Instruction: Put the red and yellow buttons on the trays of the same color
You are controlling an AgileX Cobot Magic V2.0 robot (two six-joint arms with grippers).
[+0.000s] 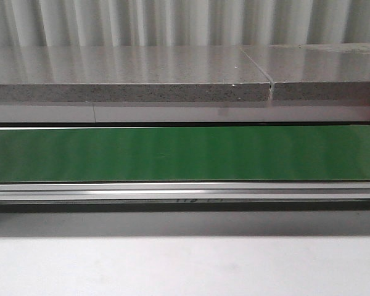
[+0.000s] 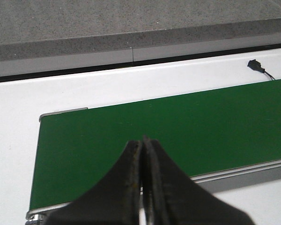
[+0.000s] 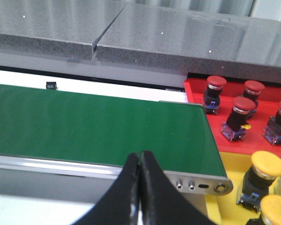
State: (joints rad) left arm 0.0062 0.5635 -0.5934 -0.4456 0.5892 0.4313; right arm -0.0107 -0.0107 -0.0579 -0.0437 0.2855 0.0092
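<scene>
A bare green conveyor belt [image 1: 185, 154] is running across the white tabletop [image 1: 185, 265], with a grey stone ledge [image 1: 129, 80] behind it. Both the left gripper [image 2: 142, 140] and right gripper [image 3: 139, 155] are hanging pinched together, holding nothing, while red buttons [image 3: 214, 89] are sitting in the red tray [image 3: 196, 101] at the belt's end.

Black tapered fingers [image 2: 131, 187] on each hand [image 3: 139, 187].

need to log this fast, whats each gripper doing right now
Left gripper: closed, holding nothing, above the green belt.
Right gripper: closed, holding nothing, near the belt's end.
</scene>
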